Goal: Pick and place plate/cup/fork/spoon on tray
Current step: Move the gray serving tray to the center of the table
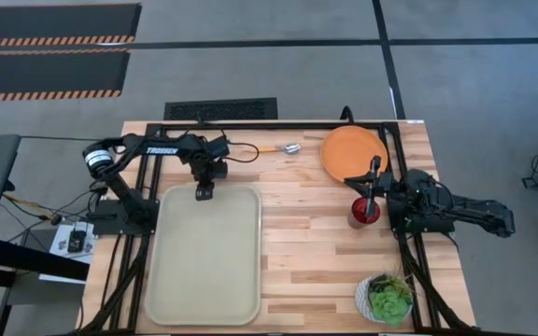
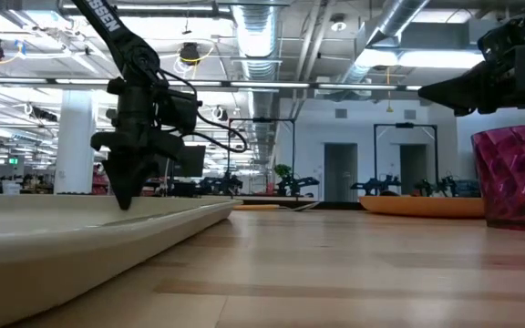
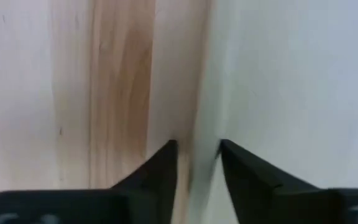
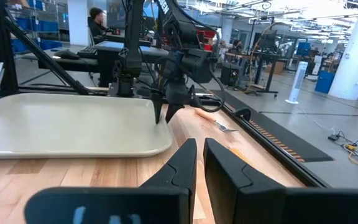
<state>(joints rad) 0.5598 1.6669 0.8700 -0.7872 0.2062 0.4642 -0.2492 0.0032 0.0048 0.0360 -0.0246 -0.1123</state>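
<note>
The left gripper (image 1: 203, 194) points down at the far rim of the tray (image 1: 204, 280), fingers a little apart, holding nothing. The right gripper (image 1: 374, 173) waits nearly closed beside the cup (image 1: 363, 211). The plate (image 1: 353, 152) lies behind. One utensil (image 1: 281, 148), maybe the fork, lies nearby.

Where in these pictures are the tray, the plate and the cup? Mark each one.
tray (image 1: 204, 289): high view, bare middle of its floor.
plate (image 1: 351, 149): high view, centre of the orange dish.
cup (image 2: 518, 178): low view, its patterned red side wall.
</note>
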